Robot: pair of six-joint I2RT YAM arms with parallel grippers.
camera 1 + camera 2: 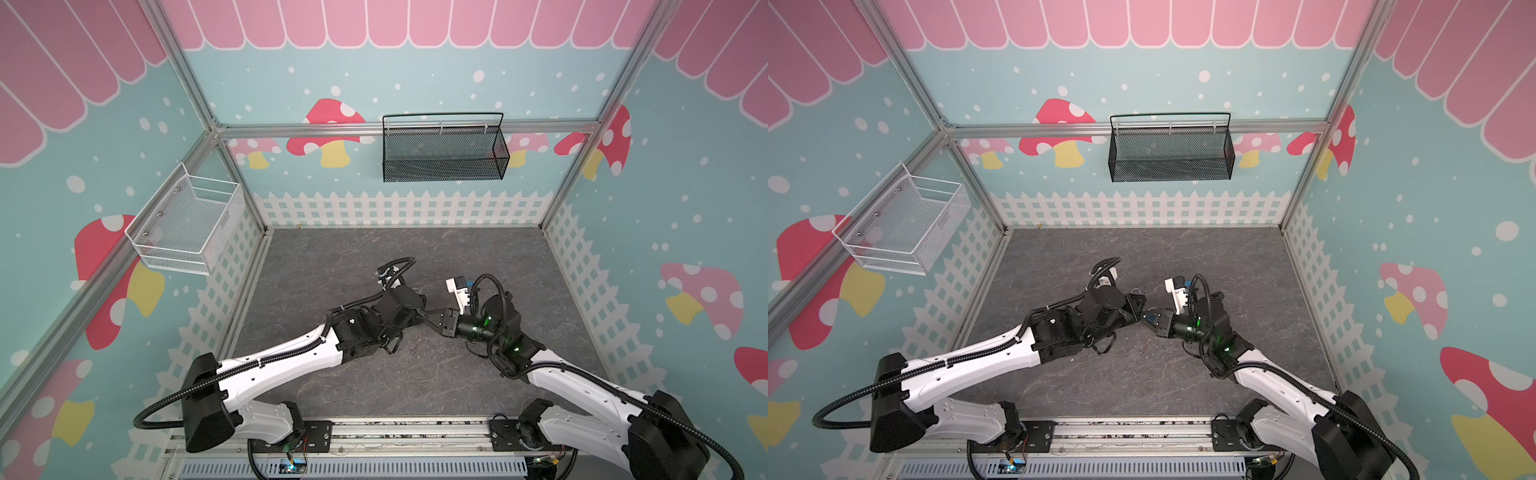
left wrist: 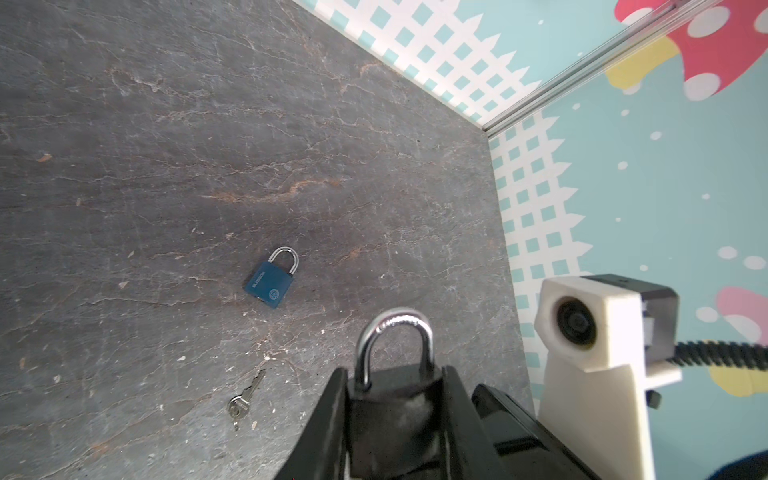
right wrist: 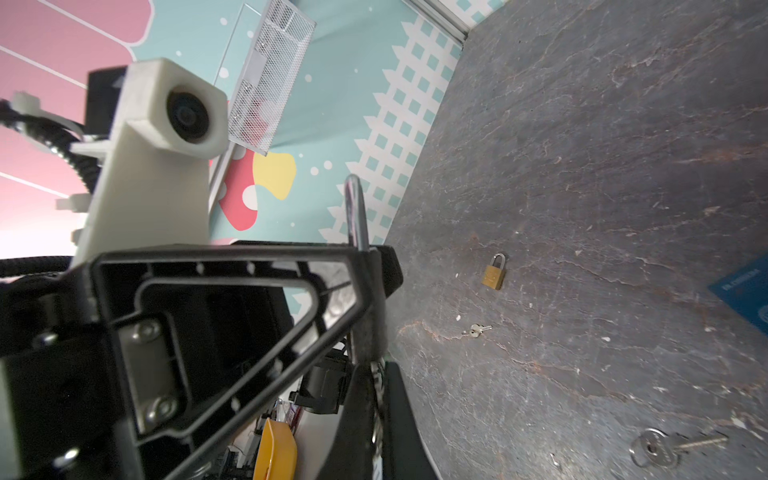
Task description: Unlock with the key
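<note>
Your L fingers (image 2: 320, 424) pinch black padlock (image 2: 395, 407) lower centre, steadying it; R fingers (image 3: 403, 428) pressed together on key (image 3: 376, 374), prob. inserting.

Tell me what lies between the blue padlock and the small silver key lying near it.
Nothing: the left wrist view shows only bare dark stone-patterned tabletop, with a few pale specks, between the blue padlock and the small silver key.

Bright even light, soft shadows, fisheye edges, near padlock (image 2: 395, 409) blurred
</note>
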